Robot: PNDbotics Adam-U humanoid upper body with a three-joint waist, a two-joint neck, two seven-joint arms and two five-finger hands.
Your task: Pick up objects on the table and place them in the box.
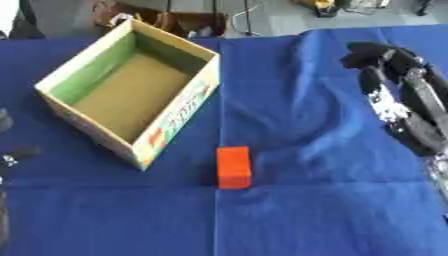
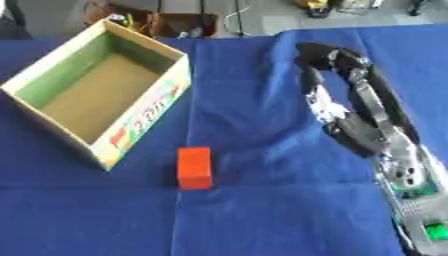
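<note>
An open cardboard box (image 1: 131, 90) sits at the upper left of the frame on a surface (image 1: 332, 210) draped in blue cloth, and its brown floor shows bare: nothing visible has gone into it. The 1 object seen waiting is an orange block (image 1: 234, 167), lying flat on the cloth at lower centre, just beside the box's near corner but apart from it, with no robot hand touching it. The right robot hand (image 2: 337, 75) reaches in along the right side of the frame, its dark fingers curled over at the upper right, well apart from the block and holding nothing that can be seen. A sliver of the left robot hand (image 1: 12, 155) shows at the left edge, low beside the box; too little of it is in view to tell whether it is open or closed. Judged from how things lie, the task stands at or near its start, at least for this block: it has yet to be reached, grasped, lifted and set down in the box. No other loose objects are visible on the cloth, so this block appears to be all that is left.
</note>
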